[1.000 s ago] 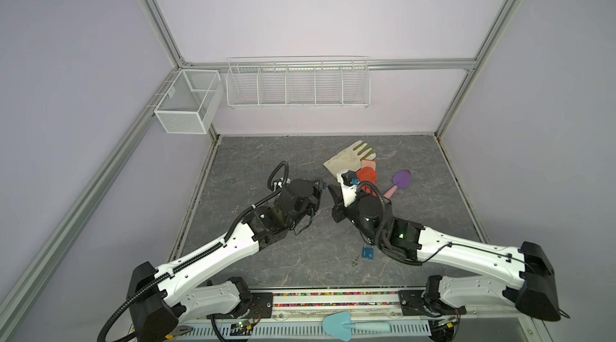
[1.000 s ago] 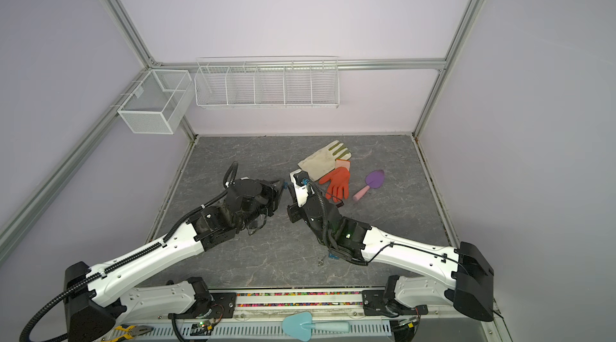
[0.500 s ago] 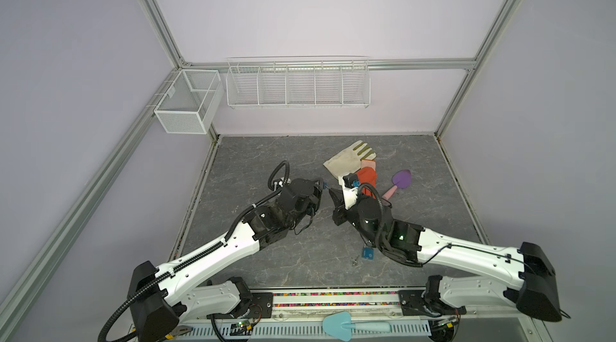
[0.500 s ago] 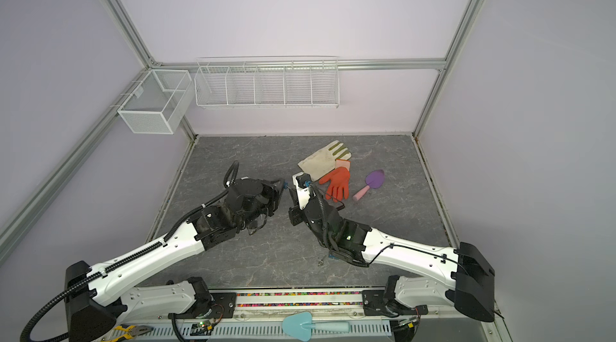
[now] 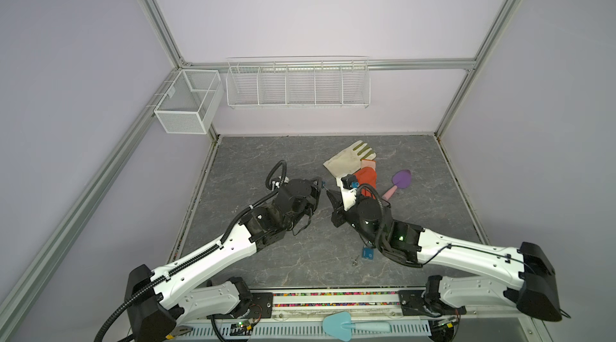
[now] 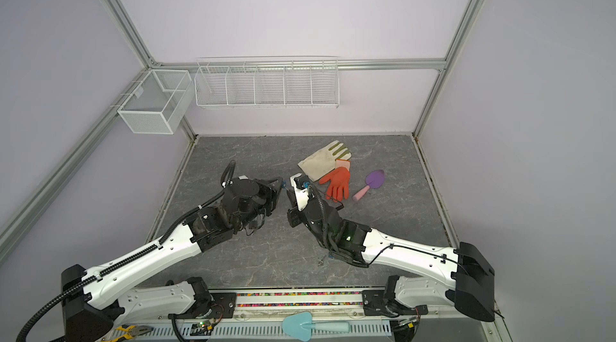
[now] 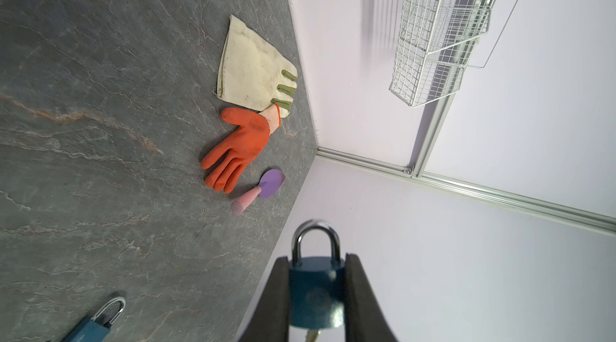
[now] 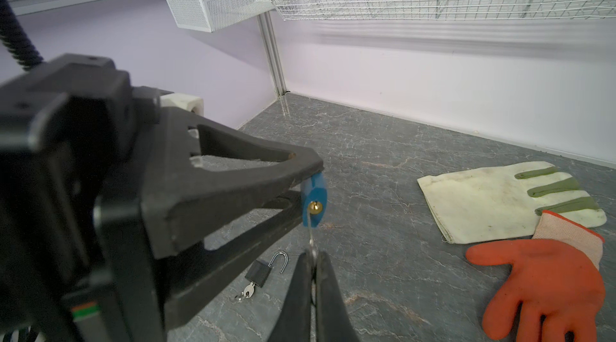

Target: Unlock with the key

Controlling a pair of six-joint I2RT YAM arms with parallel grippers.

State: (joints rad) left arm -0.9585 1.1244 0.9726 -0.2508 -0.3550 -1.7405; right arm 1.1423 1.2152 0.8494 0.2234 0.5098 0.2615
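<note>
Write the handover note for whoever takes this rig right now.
Left claw: shut on the blue padlock, held off the table.
Right claw: shut on the key, whose blade is just outside the padlock's keyhole.
Done: padlock picked up, key brought up to the keyhole.
Left: insert and turn the key; the shackle sits closed, so it looks locked.
A second padlock lies on the table, shackle open; leave it.

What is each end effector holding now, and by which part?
The left end effector clamps the blue padlock by its body. The right end effector pinches the key by its outer end.
</note>
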